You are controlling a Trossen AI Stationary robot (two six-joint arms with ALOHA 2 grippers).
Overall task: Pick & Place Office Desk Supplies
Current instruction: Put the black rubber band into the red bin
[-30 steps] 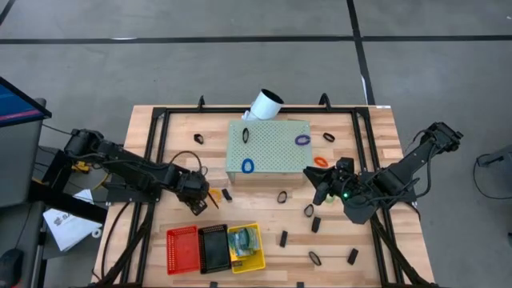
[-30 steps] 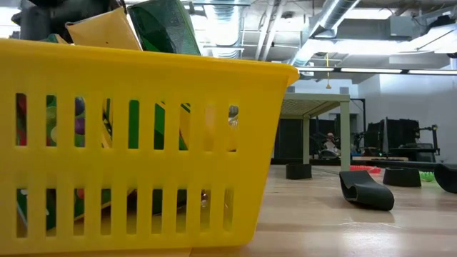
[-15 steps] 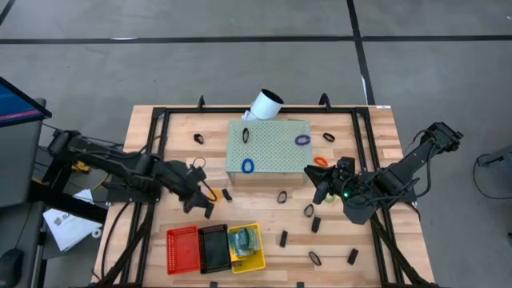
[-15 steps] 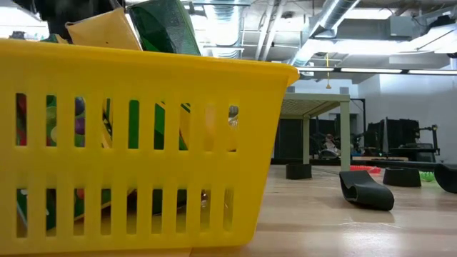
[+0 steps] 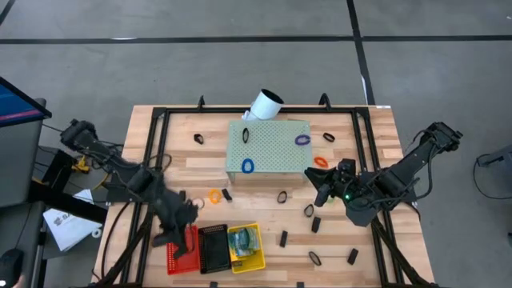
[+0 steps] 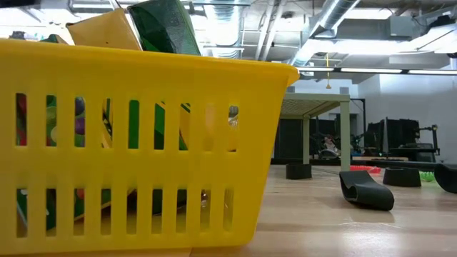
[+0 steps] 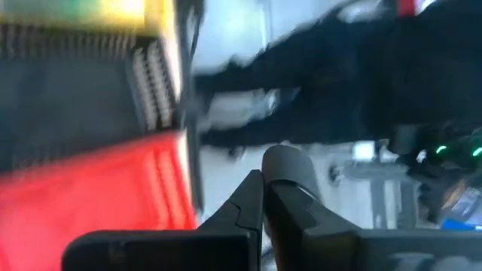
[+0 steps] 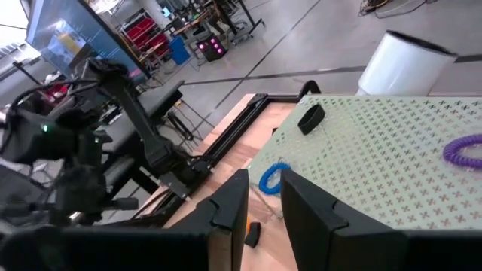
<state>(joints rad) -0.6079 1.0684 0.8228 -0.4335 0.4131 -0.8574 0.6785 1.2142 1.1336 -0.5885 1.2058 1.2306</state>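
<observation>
Crayon boxes [image 6: 100, 43] sit in the yellow basket [image 5: 246, 246], beside the black basket [image 5: 213, 249] and red basket [image 5: 182, 249]. Left gripper [image 5: 180, 232] hangs over the red basket, fingers [image 7: 290, 188] seemingly together, though blurred. Right gripper [image 5: 318, 182] rests near the perforated block [image 5: 268, 148], fingers [image 8: 312, 211] slightly apart. Orange loop [image 5: 214, 195] lies on the table [image 5: 376, 152].

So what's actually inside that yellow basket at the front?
The yellow basket holds printed boxes, one yellow-orange and one green, poking above its rim, with more colour showing through the slots. From above, something bluish-green lies on top. Whatever sits under them is covered.
</observation>
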